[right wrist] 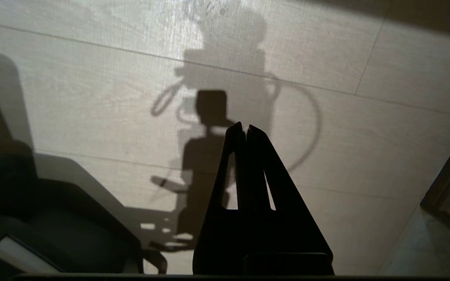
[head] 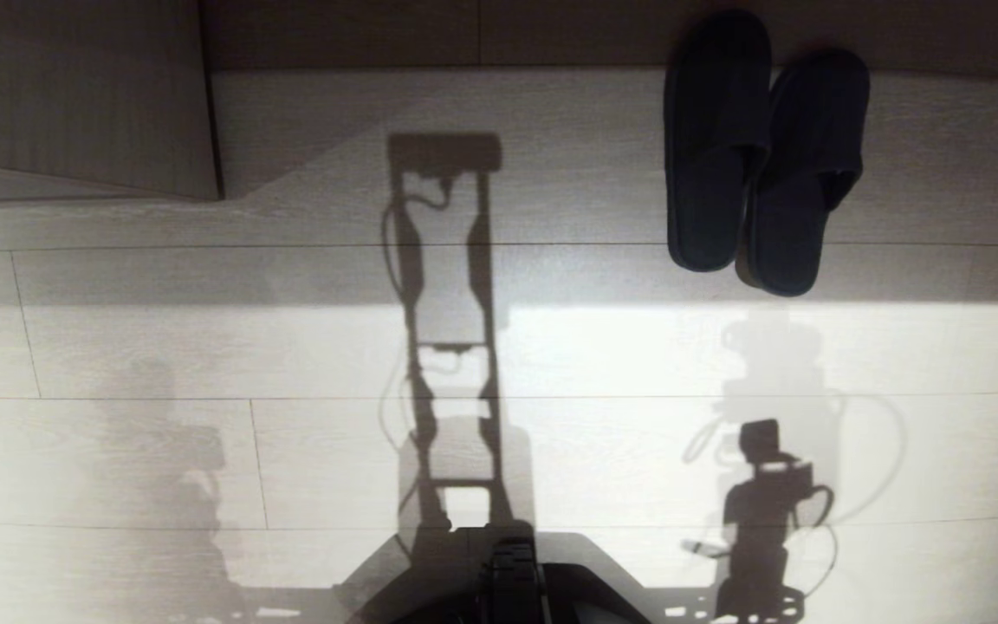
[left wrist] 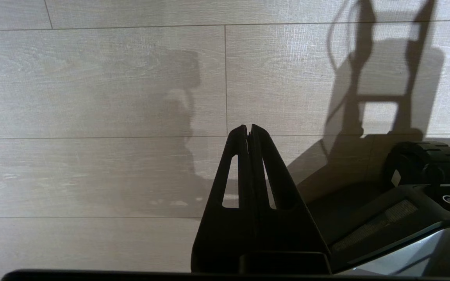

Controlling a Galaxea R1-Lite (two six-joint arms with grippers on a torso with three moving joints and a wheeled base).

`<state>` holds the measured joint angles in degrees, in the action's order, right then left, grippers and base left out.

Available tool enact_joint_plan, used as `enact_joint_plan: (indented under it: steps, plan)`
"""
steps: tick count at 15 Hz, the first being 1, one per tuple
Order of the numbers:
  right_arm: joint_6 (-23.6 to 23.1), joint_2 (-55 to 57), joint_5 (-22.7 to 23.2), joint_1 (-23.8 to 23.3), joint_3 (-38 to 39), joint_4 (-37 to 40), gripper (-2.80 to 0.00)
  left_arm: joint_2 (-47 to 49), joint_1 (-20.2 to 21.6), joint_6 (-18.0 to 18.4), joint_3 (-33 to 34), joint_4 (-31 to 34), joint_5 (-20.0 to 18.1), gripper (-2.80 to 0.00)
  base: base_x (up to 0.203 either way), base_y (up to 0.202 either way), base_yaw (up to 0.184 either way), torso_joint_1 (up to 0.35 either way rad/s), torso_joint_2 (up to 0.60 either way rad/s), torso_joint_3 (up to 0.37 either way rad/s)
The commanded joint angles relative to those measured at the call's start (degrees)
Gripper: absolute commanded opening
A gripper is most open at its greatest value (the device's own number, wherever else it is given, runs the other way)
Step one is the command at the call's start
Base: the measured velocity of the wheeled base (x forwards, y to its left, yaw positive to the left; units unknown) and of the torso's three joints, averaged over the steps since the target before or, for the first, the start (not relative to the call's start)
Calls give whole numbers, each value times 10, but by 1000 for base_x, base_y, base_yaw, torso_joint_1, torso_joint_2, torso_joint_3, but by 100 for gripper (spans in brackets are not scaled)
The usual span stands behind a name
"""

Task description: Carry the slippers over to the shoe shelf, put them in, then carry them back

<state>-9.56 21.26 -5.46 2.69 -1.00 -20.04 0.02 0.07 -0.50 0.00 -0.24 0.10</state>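
Slippers (head: 763, 152) on floor, seemingly well beyond jaws.

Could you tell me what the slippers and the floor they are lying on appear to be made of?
The slippers look like soft dark fabric: a matte surface with no shine and rounded, slightly slumped uppers. The floor looks like pale wood or wood-look laminate: long planks with thin seams and fine grain, in a low-sheen finish. Which of the two cannot be told.

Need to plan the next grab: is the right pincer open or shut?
Shut. In its wrist view the right pincer has both fingers pressed together at the tips, nothing between them, over bare floor.
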Motion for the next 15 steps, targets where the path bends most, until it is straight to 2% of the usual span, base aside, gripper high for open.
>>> enact_joint_plan:
  steps: [1, 3, 6, 8, 15]
  plan:
    - [0, -96, 2, -9, 6, 58, -280, 0, 0, 0, 0, 0, 0, -280, 0, 0, 0, 0, 0, 0]
    - [2, -151, 19, -15, 7, 129, -280, 0, 0, 0, 0, 0, 0, -280, 0, 0, 0, 0, 0, 0]
    - [9, -200, 63, -17, 10, 165, -280, 0, 0, 0, 0, 0, 0, -280, 0, 0, 0, 0, 0, 0]
    - [41, -213, 72, -17, 10, 206, -280, 0, 0, 0, 0, 0, 0, -280, 0, 0, 0, 0, 0, 0]
    - [65, -213, 69, -17, 10, 205, -280, 0, 0, 0, 0, 0, 0, -280, 0, 0, 0, 0, 0, 0]
